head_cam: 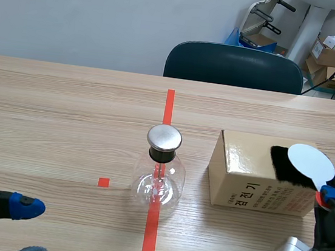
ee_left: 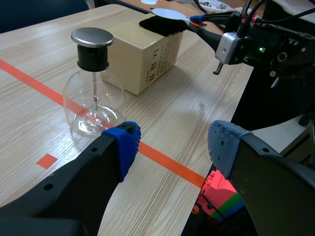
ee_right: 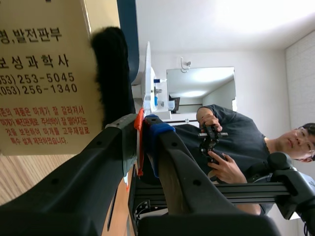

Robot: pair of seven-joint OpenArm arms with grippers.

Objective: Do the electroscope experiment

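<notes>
The glass flask [head_cam: 160, 173] stands on the worktop [head_cam: 66, 107] beside a cardboard box [head_cam: 251, 188]. The right gripper [ee_right: 143, 132] clamps the white disc [head_cam: 310, 161] by its handle, over black fur [head_cam: 286, 167] on the box. The left gripper [ee_left: 173, 145] is partly open near the flask.

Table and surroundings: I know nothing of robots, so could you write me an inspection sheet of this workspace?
Surface: wooden table, orange tape marks.
Job's things: glass electroscope centre; cardboard box beside it, black fur on top; white disc at the fur.
Clutter: nothing seen.
Grippers: left gripper fingers open, empty; right gripper shut on white disc's handle.
Cables: black cables on right arm.
Surroundings: chair, stored boxes, a person.
</notes>
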